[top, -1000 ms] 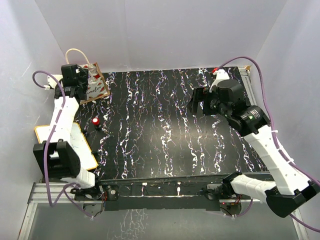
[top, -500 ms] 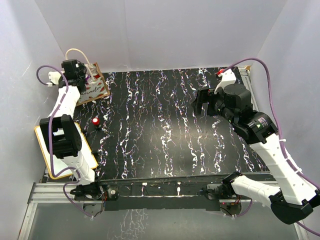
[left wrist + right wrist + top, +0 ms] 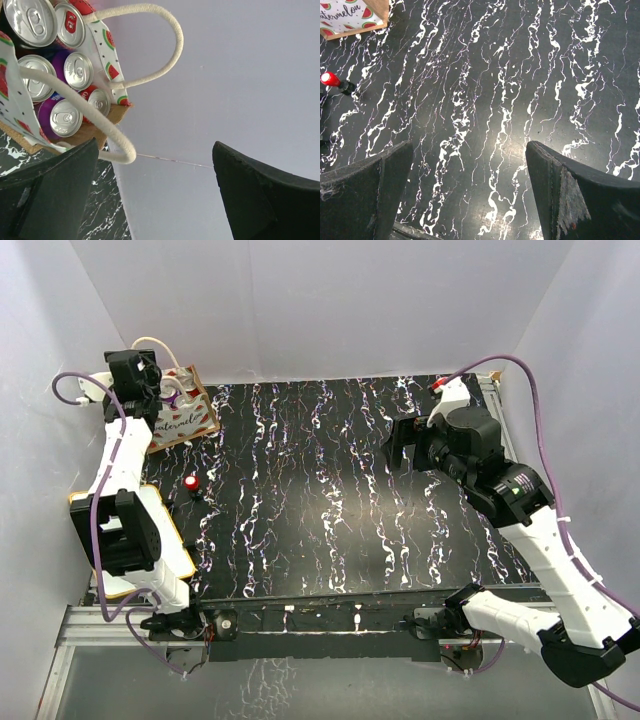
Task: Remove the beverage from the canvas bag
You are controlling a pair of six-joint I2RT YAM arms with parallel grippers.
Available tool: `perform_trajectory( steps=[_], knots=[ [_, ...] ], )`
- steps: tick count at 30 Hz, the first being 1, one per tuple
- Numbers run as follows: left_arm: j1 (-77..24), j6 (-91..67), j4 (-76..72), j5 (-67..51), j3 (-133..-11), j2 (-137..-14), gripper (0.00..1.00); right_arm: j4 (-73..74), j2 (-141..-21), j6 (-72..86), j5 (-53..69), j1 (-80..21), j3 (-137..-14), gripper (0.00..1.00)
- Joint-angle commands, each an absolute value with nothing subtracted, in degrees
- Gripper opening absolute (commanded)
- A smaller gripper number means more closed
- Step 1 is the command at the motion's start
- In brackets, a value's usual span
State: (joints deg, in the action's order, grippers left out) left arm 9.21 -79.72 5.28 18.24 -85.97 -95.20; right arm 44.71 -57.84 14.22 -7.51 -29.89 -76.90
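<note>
The canvas bag [image 3: 183,412] stands at the table's far left corner, tan with a watermelon print and cream rope handles [image 3: 150,75]. In the left wrist view it [image 3: 102,125] holds several upright beverage cans [image 3: 65,117], silver tops up, some purple, some red. My left gripper [image 3: 157,392] is open and empty at the bag's left rim; in its own view it [image 3: 155,195] frames the wall, with one handle loop beside the left finger [image 3: 55,190]. My right gripper [image 3: 400,445] is open and empty, held above the table's right half [image 3: 470,190].
A small red-capped object [image 3: 191,482] lies on the black marbled table [image 3: 330,500] in front of the bag, also in the right wrist view [image 3: 329,79]. A white board with an orange rim [image 3: 165,540] lies at the near left. White walls close in behind the bag.
My left gripper has swung left and back, from over the bag to its left rim. My right arm shifted slightly at first, then stayed still.
</note>
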Motion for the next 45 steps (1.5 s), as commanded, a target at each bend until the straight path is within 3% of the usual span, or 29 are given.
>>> perform_trajectory(
  steps=[1,7,14,18,23,31,45],
  knots=[
    [9.93,-81.59,6.92,19.34,-89.88,-97.89,0.94,40.72,-58.09,13.54,-7.04,-30.11,-77.34,0.98],
    [9.93,-83.69,9.52,18.67,-96.38,-104.68,0.88,40.83,-57.75,12.79,-7.9,-30.19,-77.46,0.98],
    [10.02,-81.55,6.95,11.61,-99.0,-107.59,0.53,40.79,-58.15,12.53,-8.52,-30.14,-77.8,0.98],
    [10.02,-82.86,4.79,8.11,-92.94,-104.75,0.31,40.79,-58.76,12.37,-8.7,-30.15,-78.6,0.98],
    [9.95,-85.86,0.9,1.21,-86.47,-101.41,0.13,40.78,-59.31,12.74,-7.71,-30.15,-78.94,0.98],
    [4.4,-83.26,-1.37,-6.36,-85.92,-101.0,0.11,40.78,-61.48,14.98,-4.25,-30.15,-79.68,0.98],
    [-12.65,-80.83,-2.77,-8.42,-94.71,-109.96,0.09,41.51,-61.06,15.8,-3.79,-30.14,-79.58,0.98]
  ],
)
